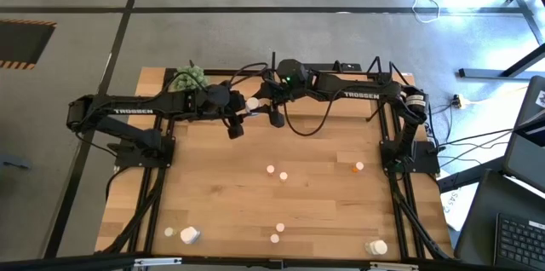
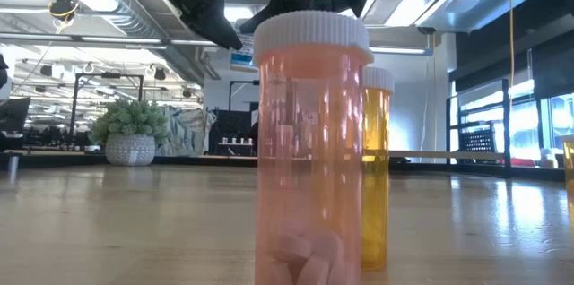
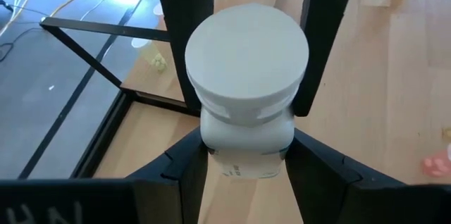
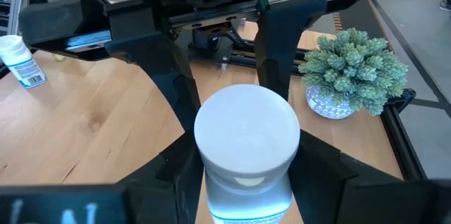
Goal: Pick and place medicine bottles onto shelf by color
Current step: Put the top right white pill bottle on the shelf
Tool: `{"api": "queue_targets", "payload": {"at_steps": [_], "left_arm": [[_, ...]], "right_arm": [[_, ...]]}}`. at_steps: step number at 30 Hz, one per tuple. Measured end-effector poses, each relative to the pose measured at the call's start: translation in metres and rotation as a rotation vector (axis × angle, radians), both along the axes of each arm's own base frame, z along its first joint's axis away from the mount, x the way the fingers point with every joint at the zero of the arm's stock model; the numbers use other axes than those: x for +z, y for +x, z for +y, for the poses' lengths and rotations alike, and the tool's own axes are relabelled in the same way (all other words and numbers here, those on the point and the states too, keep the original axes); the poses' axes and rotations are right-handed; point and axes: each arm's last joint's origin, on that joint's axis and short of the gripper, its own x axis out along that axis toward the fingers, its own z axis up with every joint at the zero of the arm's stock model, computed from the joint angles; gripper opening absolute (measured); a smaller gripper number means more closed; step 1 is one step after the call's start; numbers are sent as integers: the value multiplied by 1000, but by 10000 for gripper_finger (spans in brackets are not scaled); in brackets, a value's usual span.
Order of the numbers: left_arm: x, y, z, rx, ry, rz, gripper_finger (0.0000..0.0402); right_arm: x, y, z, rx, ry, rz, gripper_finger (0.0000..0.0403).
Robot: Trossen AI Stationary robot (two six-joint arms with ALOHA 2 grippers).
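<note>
Both arms meet over the far middle of the wooden surface (image 1: 255, 194), both holding the same white medicine bottle. The left gripper (image 3: 243, 104) has its jaws clamped on a white-capped bottle (image 3: 246, 76); the right gripper (image 4: 246, 146) grips the same white bottle (image 4: 246, 139) near the green plant ball (image 4: 352, 69). Smaller white-topped and orange bottles (image 1: 281, 175) stand scattered across the near half, some in close pairs.
</note>
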Motion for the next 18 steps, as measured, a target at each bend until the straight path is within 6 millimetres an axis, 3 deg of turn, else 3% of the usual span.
{"api": "queue_targets", "payload": {"at_steps": [18], "left_arm": [[0, 0, 0, -9, 25, 11, 165]], "right_arm": [[0, 0, 0, -12, -11, 1, 173]]}}
